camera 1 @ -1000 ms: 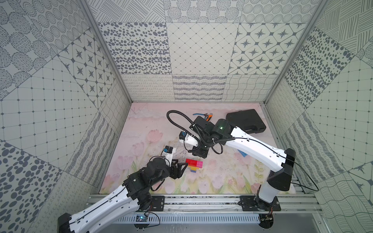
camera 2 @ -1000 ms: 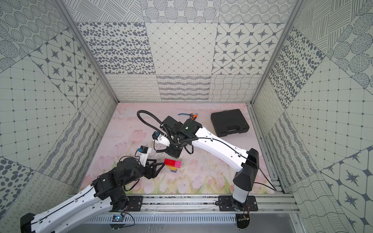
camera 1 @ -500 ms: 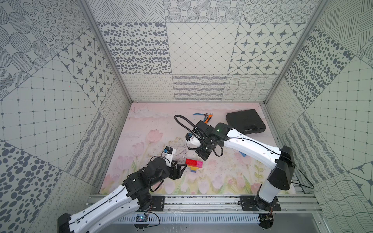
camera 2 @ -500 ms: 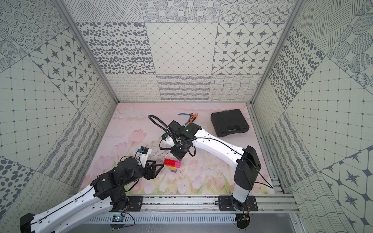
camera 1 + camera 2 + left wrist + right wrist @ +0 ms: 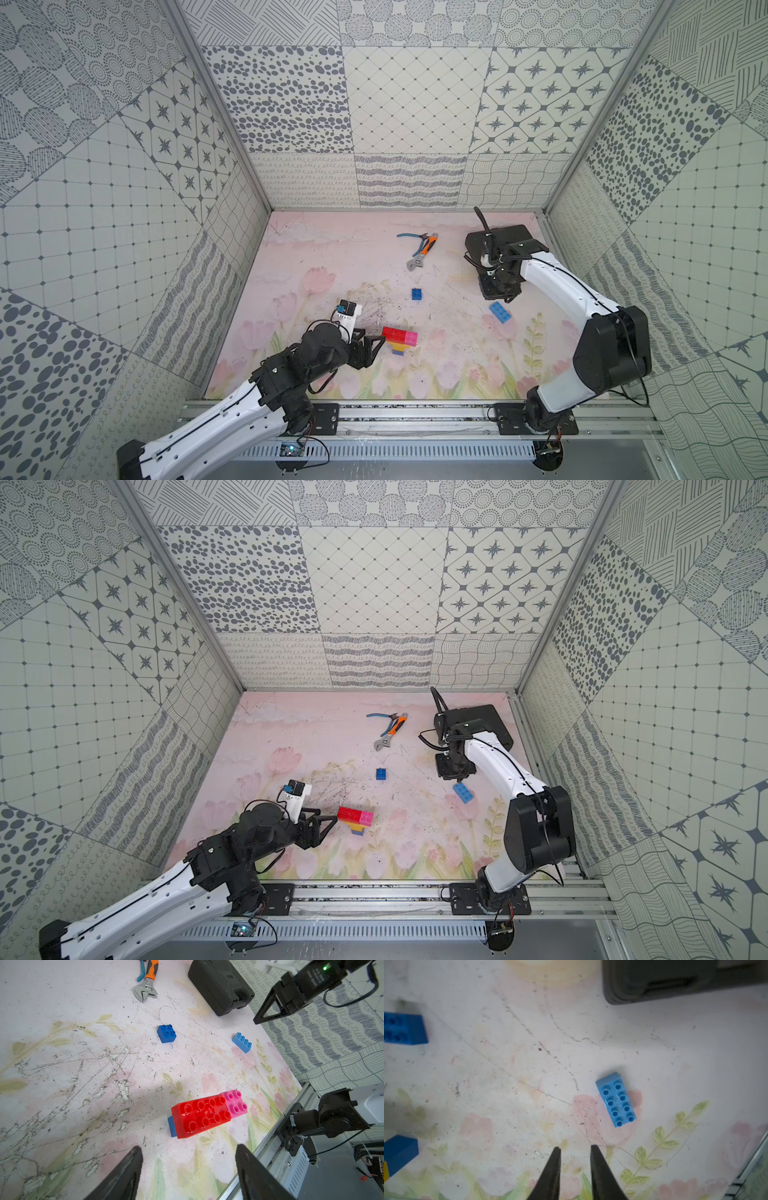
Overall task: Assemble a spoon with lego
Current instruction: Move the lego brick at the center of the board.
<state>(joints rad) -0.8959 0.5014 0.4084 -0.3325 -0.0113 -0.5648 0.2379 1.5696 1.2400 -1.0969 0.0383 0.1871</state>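
Red-pink spoon just ahead of wide-open left fingers | right fingers narrow gap, empty

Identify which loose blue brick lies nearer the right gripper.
The light blue oblong brick; the dark blue brick is square and farther from the right gripper.

Bright even light; soft shadows; right wrist view blurred

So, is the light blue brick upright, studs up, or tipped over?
Upright. The light blue brick lies flat, and all eight studs show in the right wrist view.
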